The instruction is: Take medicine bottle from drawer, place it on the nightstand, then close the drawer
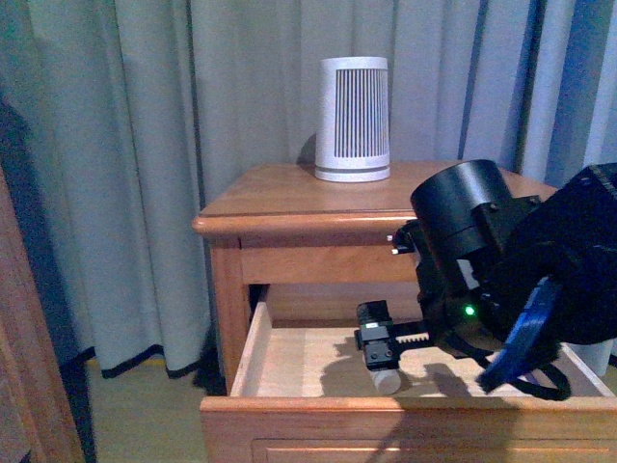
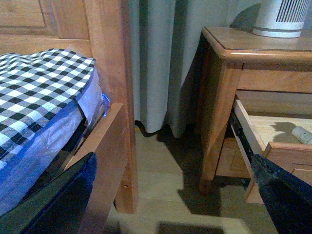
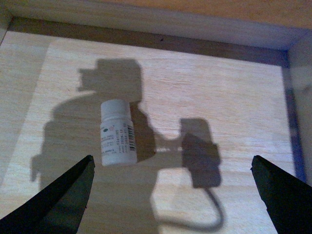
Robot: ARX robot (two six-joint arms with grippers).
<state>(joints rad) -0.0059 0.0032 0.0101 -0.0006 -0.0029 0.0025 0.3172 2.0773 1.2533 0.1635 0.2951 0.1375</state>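
Note:
The drawer (image 1: 289,357) of the nightstand (image 1: 289,198) stands pulled out, showing its pale wood floor (image 3: 234,97). The medicine bottle (image 3: 117,139), small, white and labelled, lies on its side on that floor. My right gripper (image 3: 170,195) hovers open above the drawer floor, and the bottle lies just ahead of the gap between its fingers, nearer the left one. In the front view the right gripper (image 1: 381,349) reaches down into the drawer, with the bottle's end (image 1: 388,379) showing below it. My left gripper (image 2: 170,209) is open and empty, low beside the bed.
A white ribbed device (image 1: 354,118) stands at the back of the nightstand top. Grey curtains (image 1: 145,145) hang behind. A bed with a checked cover (image 2: 39,92) and a wooden frame (image 2: 107,97) stands left of the nightstand, with bare floor (image 2: 161,170) between them.

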